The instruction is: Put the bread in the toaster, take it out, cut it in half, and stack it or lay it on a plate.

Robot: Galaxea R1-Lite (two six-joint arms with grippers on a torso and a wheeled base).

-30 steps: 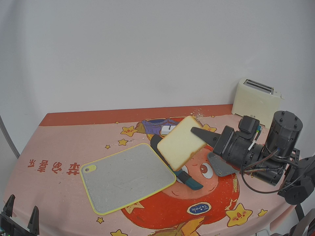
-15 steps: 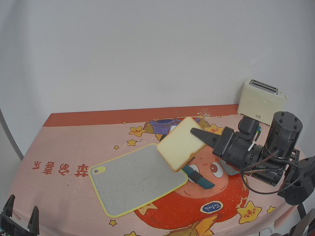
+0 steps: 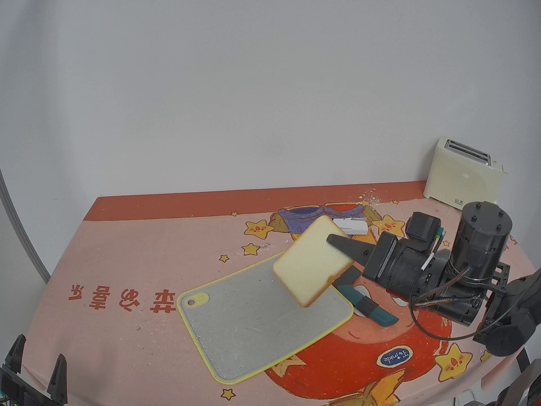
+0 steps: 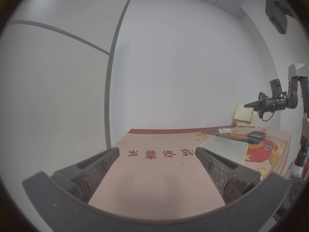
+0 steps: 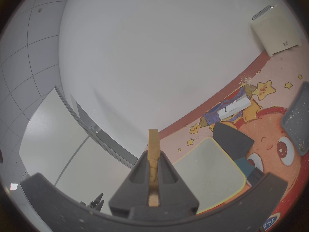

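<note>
Bread (image 3: 311, 260) is one square slice, pale cream on its face with a thin golden-brown crust along the rim. It hangs in the air, tilted with one corner down, over the far right corner of the cutting board (image 3: 265, 317) and not touching it. The right gripper (image 3: 332, 243) holds it by its upper right edge, jaws closed narrow on the slice. From the right wrist view the slice stands edge-on between the two fingers (image 5: 167, 178), and the part deep inside the grip is covered by them.

The board is grey with a yellow-green border and lies at an angle near the middle of the tabletop (image 3: 141, 255), which wears a pink and red cartoon cloth. A knife (image 3: 369, 307) with a teal handle lies just off the board's right edge; its dark blade is mostly covered by the bread and the gripper in the head view. The cream toaster (image 3: 470, 173) stands at the far right corner of the tabletop. A small white object (image 3: 349, 225) lies near the far edge; what it is cannot be made out. A grey tray (image 5: 297, 120) lies right of the knife, cut off at the edge of the right wrist view.

The left gripper (image 4: 156, 150) hangs at the near left corner of the tabletop, jaws spread wide and holding nothing.
</note>
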